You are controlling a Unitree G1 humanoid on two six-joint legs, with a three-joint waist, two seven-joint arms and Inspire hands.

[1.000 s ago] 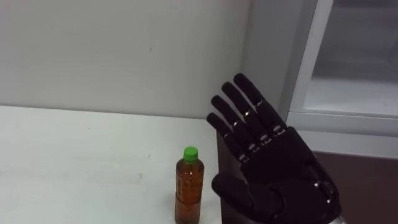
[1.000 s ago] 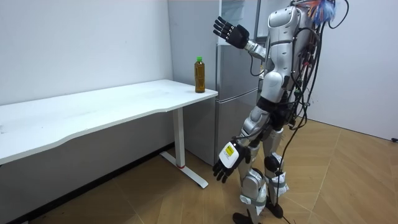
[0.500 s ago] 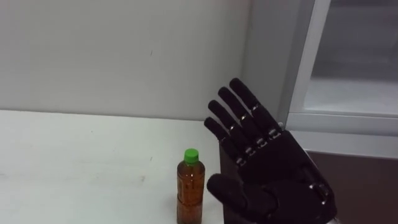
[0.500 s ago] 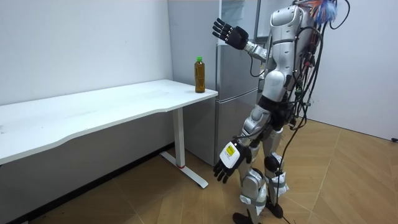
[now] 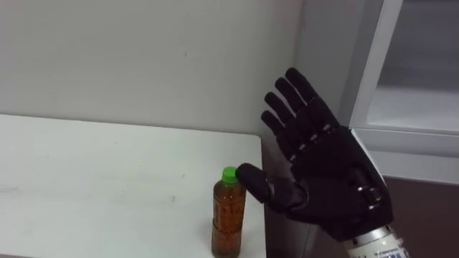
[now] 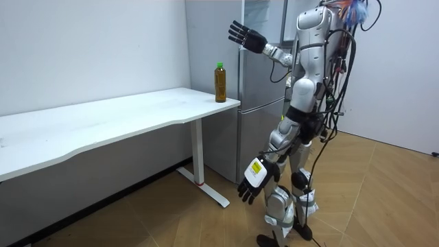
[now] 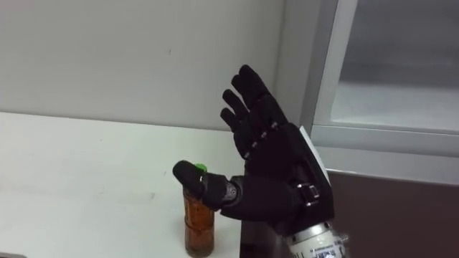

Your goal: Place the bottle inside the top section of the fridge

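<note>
The right hand (image 5: 337,179) is raised with its fingers (image 5: 301,107) straight and spread wide and the thumb stretched out sideways; it holds nothing. In the eye views the thumb tip overlaps the bottle's (image 5: 228,218) green cap, but the room view shows the hand (image 6: 243,36) higher than the bottle (image 6: 219,82) and apart from it, between the bottle and the fridge (image 6: 257,103). The hand is matt black, with jointed plastic segments. The bottle stands upright at the corner of the table (image 5: 107,186) nearest the fridge; it is clear ribbed plastic filled with amber liquid. The table top is smooth, white and flat, set against a plain pale wall (image 5: 143,57). The fridge front is smooth and grey. The left hand (image 6: 252,182) hangs beside the robot's thigh, fingers loose and holding nothing.
</note>
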